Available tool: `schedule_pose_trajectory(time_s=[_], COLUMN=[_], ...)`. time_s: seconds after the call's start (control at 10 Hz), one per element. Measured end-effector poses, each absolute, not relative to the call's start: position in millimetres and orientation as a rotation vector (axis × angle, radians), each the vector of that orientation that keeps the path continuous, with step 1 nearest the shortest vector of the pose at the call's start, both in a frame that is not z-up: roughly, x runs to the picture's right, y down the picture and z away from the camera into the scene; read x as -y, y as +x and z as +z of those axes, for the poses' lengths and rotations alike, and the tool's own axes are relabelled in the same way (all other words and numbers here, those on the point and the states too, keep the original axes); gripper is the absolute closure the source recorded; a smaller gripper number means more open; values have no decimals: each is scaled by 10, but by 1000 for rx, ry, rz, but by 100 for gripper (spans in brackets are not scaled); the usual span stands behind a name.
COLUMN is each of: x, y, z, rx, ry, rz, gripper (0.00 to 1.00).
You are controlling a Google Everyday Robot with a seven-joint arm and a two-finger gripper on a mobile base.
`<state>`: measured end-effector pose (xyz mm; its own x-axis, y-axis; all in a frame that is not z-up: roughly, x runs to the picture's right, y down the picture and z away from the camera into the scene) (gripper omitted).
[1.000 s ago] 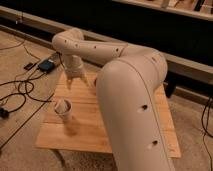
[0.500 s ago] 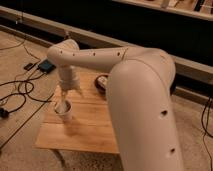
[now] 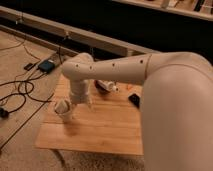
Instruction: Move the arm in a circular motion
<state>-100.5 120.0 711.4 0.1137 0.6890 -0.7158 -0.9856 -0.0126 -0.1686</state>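
The arm (image 3: 125,70) is a thick cream-white tube with small dark holes. It reaches in from the right, bends at an elbow (image 3: 77,67) over the table's far left, and drops to a wrist. The gripper (image 3: 76,103) hangs low over the left part of the wooden table (image 3: 100,135). It is right beside a small white paper cup (image 3: 63,109), which stands upright on the table. The near arm segment (image 3: 180,120) fills the right of the view and hides the table's right side.
A dark red and white object (image 3: 105,86) lies at the table's far middle, and a small black object (image 3: 134,100) lies next to the arm. Black cables (image 3: 20,92) and a blue device (image 3: 47,65) lie on the floor to the left. A long dark bench (image 3: 100,42) runs behind.
The elbow has swung right and nearer, from the far left side of the table. The wrist has come down next to the cup. The near segment fills more of the view.
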Motion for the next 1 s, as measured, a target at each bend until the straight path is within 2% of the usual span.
schedule_pose_trajectory(time_s=[0.4, 0.6, 0.8, 1.0], x=[-1271, -1131, -842, -358], y=[-150, 408, 680, 709], z=[7139, 7227, 7315, 7438], rx=[-527, -557, -569, -561], ry=[-720, -668, -617, -566], rz=[1629, 1729, 1759, 1751], gripper=[35, 35, 35, 35])
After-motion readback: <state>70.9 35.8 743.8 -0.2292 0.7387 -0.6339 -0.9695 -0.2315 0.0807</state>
